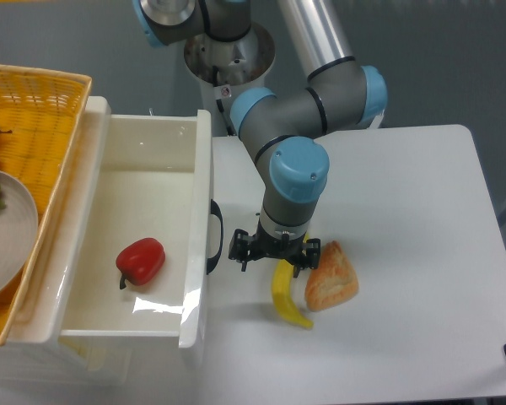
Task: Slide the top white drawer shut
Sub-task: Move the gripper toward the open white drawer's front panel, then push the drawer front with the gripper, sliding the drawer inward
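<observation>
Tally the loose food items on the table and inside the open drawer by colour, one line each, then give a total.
Red: 1, the pepper in the top white drawer
Yellow: 2, the banana and another item mostly hidden under the arm, on the table
Golden brown: 1, the pastry on the table
Total: 4
</observation>
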